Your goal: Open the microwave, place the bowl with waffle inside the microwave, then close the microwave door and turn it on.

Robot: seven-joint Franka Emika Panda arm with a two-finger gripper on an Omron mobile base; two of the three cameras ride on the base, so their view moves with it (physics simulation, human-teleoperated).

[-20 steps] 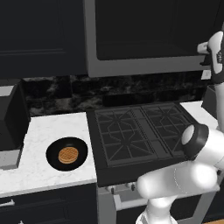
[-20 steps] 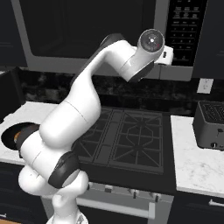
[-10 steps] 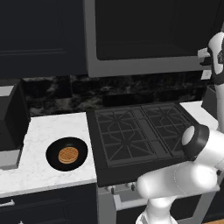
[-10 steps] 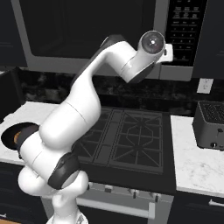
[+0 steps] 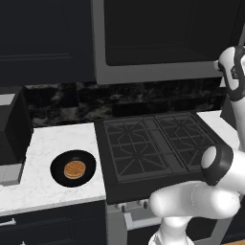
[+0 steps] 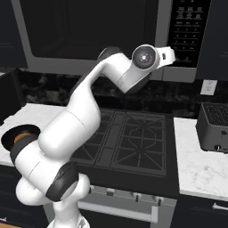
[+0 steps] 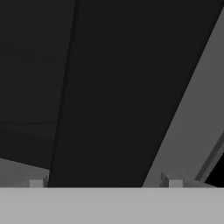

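The microwave [image 5: 158, 72] hangs above the stove, and the microwave door [image 5: 162, 28] is closed. My arm reaches up to the door's right edge, beside the control panel [image 6: 187, 31]. In the hand view my gripper [image 7: 106, 183] is open. The door's dark vertical bar handle [image 7: 118, 96] runs between the two fingertips [image 7: 175, 183], with the grey frame [image 7: 192, 113] to its right. I cannot tell whether the tips touch the bar. The black bowl [image 5: 60, 167] sits on the white counter left of the stove with the waffle [image 5: 74, 169] in it. My arm partly hides the bowl [image 6: 11, 133] in the right base view.
A black gas stove [image 5: 153, 143] lies directly below the microwave. A dark toaster [image 6: 216, 127] stands on the right counter [image 6: 200, 169]. A dark box-shaped appliance [image 5: 12, 129] sits at the far left of the left counter. Dark cupboards [image 5: 43, 38] flank the microwave.
My wrist has dropped a little in front of the microwave's right edge. The bowl, waffle and door have not moved.
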